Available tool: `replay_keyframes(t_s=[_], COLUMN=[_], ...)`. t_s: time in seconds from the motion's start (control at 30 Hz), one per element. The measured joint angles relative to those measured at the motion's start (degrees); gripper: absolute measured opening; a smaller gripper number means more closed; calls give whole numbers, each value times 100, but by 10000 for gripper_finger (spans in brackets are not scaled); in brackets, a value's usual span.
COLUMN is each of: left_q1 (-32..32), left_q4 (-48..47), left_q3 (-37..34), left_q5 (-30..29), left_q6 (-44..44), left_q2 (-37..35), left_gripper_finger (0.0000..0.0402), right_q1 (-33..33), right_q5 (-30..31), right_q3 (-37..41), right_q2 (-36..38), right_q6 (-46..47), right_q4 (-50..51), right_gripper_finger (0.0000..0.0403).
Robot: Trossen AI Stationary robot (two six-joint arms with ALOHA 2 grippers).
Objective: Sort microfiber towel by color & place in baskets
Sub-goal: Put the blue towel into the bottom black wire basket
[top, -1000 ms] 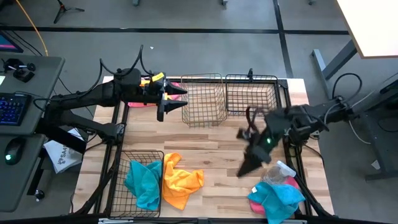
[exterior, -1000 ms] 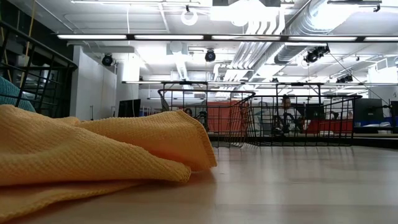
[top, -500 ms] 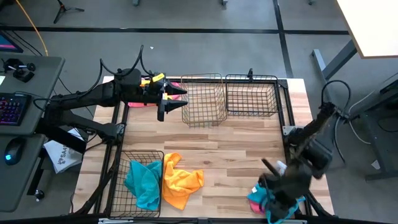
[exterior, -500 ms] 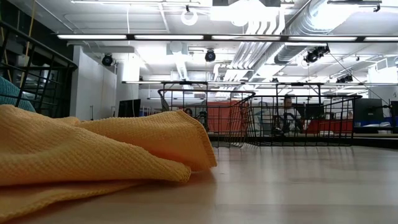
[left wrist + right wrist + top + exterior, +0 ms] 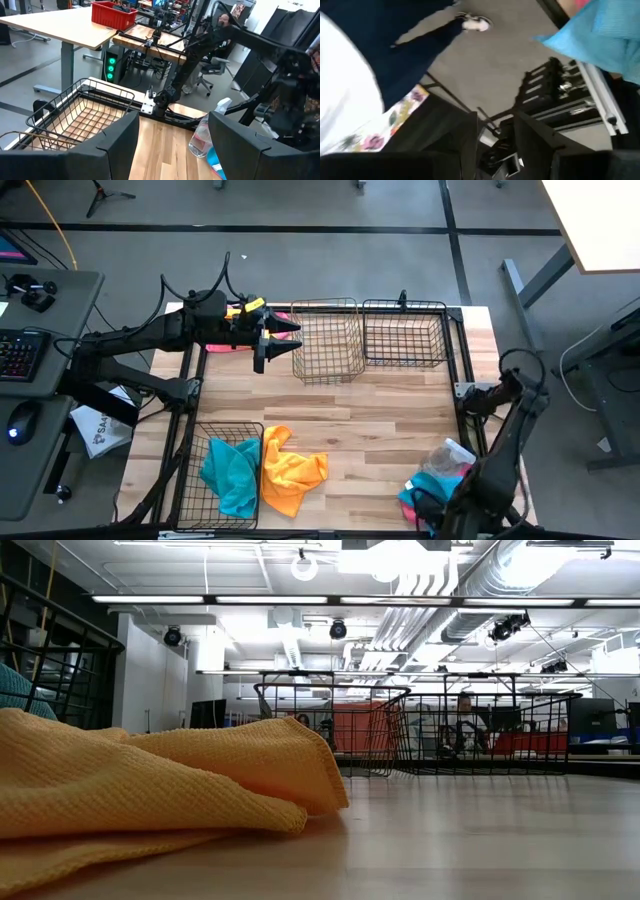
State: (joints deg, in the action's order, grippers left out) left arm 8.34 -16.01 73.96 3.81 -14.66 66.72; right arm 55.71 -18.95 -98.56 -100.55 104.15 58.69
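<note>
An orange-yellow towel lies crumpled on the table next to the near-left basket, which holds a turquoise towel. Another turquoise towel lies over a pink one at the near-right corner. Pink and yellow towels show under the left arm. Two more baskets stand at the far edge. My left gripper hovers open beside the middle basket. My right gripper is open at the near edge, beyond the turquoise towel, touching nothing.
A clear spray bottle lies beside the near-right towels. The black table frame runs along the right side. In the right wrist view a person's dark trouser leg and shoe show on the floor past the table's edge.
My right arm has swung quickly from the table's right middle toward the near edge, passing over the spray bottle and the turquoise towel, and has tipped so that its camera faces the floor beyond the table. The towels have stayed where they were.
</note>
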Motion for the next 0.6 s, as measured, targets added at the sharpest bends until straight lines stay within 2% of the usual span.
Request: replay_keyframes(t_s=[0.6], left_q1=[-2], left_q4=[0], left_q3=[-1], left_q5=[-24], left_q6=[-17], left_q2=[0], left_gripper_finger=[227], right_q1=[35], right_q5=[-98], right_q3=[7], right_q2=[-914], right_q6=[469], right_q4=[1754], right_gripper_finger=[124])
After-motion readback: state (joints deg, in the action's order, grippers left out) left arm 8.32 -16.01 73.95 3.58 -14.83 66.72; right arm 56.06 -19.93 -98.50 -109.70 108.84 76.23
